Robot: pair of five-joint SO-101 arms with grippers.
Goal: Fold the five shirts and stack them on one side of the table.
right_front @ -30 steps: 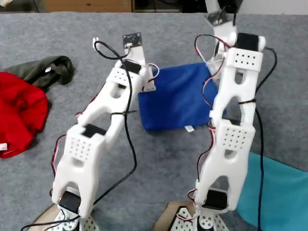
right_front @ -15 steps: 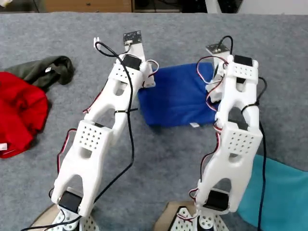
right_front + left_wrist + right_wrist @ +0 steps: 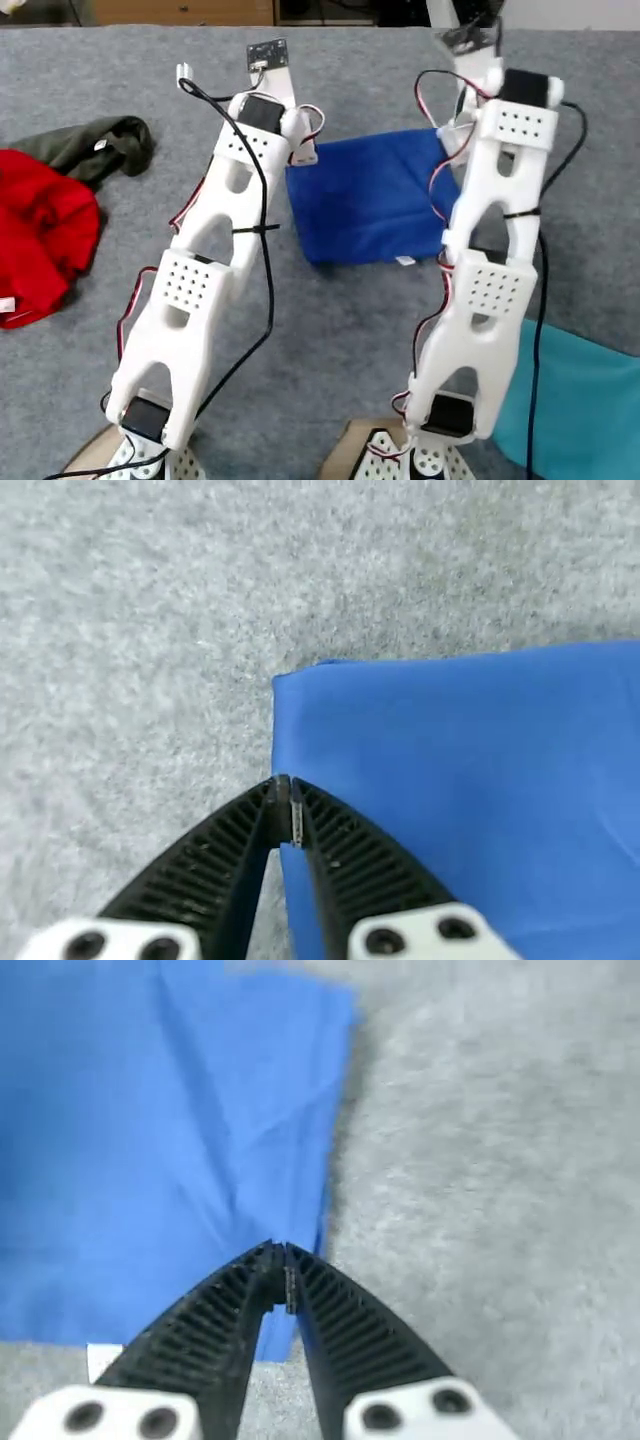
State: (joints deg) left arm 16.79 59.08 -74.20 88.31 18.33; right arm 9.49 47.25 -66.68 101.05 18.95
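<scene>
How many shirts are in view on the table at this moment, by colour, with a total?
blue shirt: 1
red shirt: 1
dark green shirt: 1
teal shirt: 1
Total: 4

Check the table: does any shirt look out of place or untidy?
The red shirt and dark green shirt lie crumpled next to each other, unfolded; the blue shirt, by contrast, lies flat and folded.
</scene>
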